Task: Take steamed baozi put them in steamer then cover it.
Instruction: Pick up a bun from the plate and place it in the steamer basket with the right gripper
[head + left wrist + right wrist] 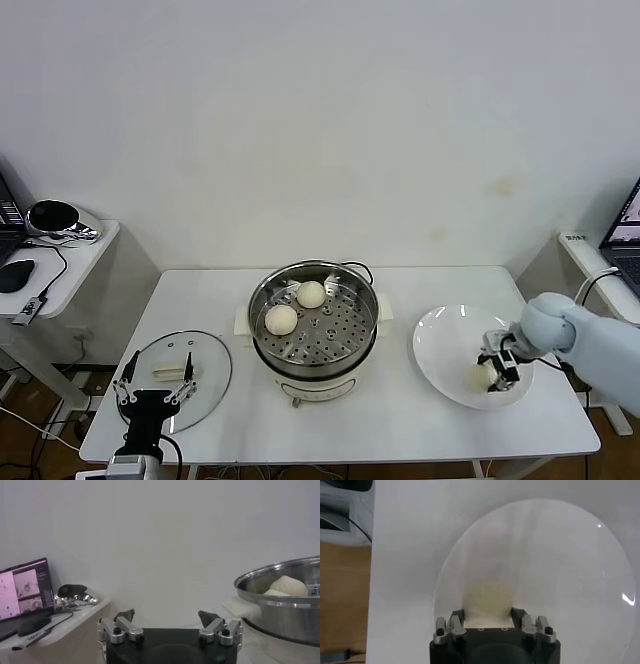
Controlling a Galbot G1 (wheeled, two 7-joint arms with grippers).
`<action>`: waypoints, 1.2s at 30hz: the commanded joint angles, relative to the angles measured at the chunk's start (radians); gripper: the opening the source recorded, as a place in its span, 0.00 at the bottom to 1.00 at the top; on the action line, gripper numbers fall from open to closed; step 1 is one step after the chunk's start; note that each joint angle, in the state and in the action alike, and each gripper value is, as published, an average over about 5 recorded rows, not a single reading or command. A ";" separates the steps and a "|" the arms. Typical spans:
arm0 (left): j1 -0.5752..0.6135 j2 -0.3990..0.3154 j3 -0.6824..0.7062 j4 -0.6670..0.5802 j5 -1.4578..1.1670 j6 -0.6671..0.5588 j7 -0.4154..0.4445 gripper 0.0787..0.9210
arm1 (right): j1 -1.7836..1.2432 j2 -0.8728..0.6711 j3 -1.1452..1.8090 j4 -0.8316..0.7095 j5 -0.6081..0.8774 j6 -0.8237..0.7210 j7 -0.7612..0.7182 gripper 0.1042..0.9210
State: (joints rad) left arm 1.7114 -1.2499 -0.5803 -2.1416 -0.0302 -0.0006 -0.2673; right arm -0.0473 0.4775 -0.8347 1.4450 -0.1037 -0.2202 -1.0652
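Observation:
The steamer (315, 335) stands at the table's middle with two baozi (281, 319) (312, 294) on its perforated tray; it also shows in the left wrist view (285, 615) with a baozi (287, 585) over its rim. My right gripper (497, 368) is down on the white plate (440, 345), shut on a third baozi (482, 376); the right wrist view shows that baozi (489, 600) gripped between the fingers (457, 616). No fourth baozi shows. The glass cover (205, 360) lies flat at the left. My left gripper (156, 385) hovers open and empty over its near edge (166, 616).
A side table (85, 250) at the left holds a mouse (15, 274), a shiny object (57, 218) and a laptop (25, 587). Another laptop (625, 235) sits on a stand at the right. The plate lies near the table's right front corner.

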 commanded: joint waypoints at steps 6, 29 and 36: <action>-0.008 0.007 0.006 0.004 -0.002 0.001 -0.001 0.88 | 0.417 0.009 -0.123 0.022 0.156 0.017 -0.086 0.60; -0.024 0.007 -0.022 0.037 -0.009 -0.009 -0.005 0.88 | 0.710 0.620 -0.479 0.028 0.383 0.263 0.035 0.61; -0.027 0.003 -0.036 0.037 -0.013 -0.011 -0.008 0.88 | 0.641 0.748 -0.507 -0.035 0.262 0.370 0.037 0.61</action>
State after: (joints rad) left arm 1.6843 -1.2473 -0.6136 -2.1068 -0.0434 -0.0110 -0.2747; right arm 0.6006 1.0451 -1.2862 1.4462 0.2066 0.0343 -1.0400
